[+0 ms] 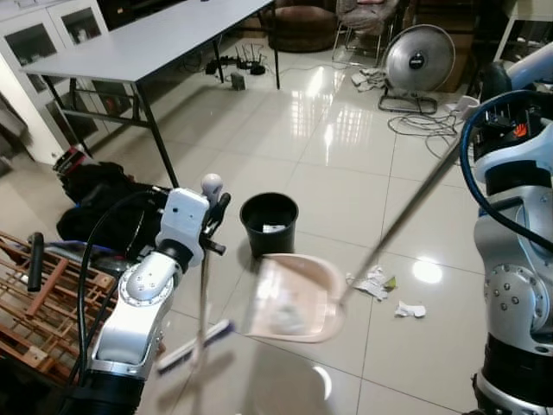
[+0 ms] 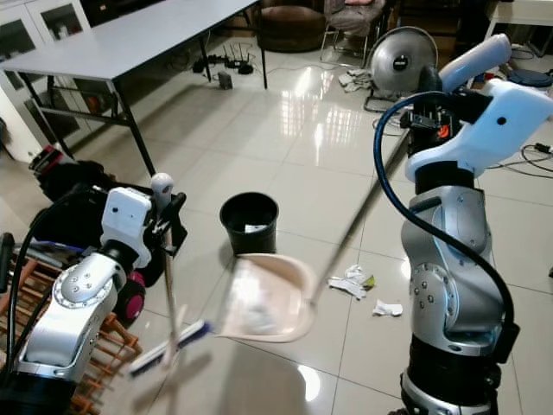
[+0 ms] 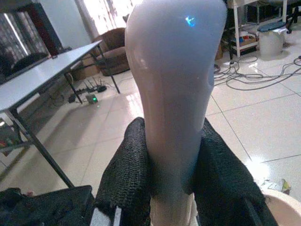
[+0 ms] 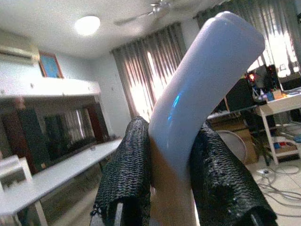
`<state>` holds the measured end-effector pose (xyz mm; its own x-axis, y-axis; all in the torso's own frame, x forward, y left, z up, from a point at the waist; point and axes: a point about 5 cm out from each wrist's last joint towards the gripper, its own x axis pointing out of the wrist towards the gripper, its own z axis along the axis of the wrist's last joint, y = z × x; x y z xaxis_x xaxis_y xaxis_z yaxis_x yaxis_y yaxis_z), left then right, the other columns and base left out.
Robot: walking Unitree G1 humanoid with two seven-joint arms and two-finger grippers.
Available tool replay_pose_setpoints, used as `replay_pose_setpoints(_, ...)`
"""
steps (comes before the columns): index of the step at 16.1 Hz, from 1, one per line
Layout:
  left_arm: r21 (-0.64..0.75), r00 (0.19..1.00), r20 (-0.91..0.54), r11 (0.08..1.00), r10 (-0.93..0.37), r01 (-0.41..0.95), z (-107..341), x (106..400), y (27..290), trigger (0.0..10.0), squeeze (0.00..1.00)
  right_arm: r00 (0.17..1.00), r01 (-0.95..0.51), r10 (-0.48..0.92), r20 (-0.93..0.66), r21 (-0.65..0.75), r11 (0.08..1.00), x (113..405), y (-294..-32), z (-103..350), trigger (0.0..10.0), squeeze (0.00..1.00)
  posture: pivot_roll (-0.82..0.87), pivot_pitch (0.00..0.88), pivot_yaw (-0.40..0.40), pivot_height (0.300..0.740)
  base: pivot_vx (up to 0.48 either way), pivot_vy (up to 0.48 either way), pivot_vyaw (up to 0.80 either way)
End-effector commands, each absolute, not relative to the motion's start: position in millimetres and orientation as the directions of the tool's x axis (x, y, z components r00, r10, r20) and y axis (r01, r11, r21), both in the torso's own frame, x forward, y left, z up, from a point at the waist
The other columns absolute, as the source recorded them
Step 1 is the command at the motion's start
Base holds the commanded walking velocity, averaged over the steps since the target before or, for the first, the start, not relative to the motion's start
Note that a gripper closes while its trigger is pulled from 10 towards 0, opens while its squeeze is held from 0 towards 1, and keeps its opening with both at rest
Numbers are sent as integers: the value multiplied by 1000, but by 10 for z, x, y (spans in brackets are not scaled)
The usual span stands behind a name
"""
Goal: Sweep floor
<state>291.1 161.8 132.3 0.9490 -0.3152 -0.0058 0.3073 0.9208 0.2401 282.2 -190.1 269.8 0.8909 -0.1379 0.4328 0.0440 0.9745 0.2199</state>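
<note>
A pale dustpan is held tilted above the glossy tiled floor, with scraps lying in its tray. Its long handle runs up to the right gripper, by which its pale grip is clamped. A broom, blurred, is gripped near its rounded top by the left gripper. A black bin is seen just behind the dustpan. Crumpled paper scraps are scattered beside the pan. A grey table and a fan are placed further back.
</note>
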Motion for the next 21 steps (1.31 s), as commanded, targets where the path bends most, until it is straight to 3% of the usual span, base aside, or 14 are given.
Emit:
replay_pose_setpoints(1,268,950,17,917,-312,296,1407,2949,1638,10000,0,875,1,-120,470,245,969,2821,-1834,2816,10000,0,28,0,66,740,375,0,0)
replay_pose_setpoints(15,254,954,5,923,-300,289,1359,2945,1631,10000,0,851,3,-197,486,371,929,2843,-2013,2918,10000,0,20,0,53,740,399,0,0)
replay_pose_setpoints(21,249,955,-8,924,-296,289,1299,2939,1621,10000,0,840,9,-159,519,279,960,2857,-2031,3009,10000,0,17,0,52,740,403,0,0)
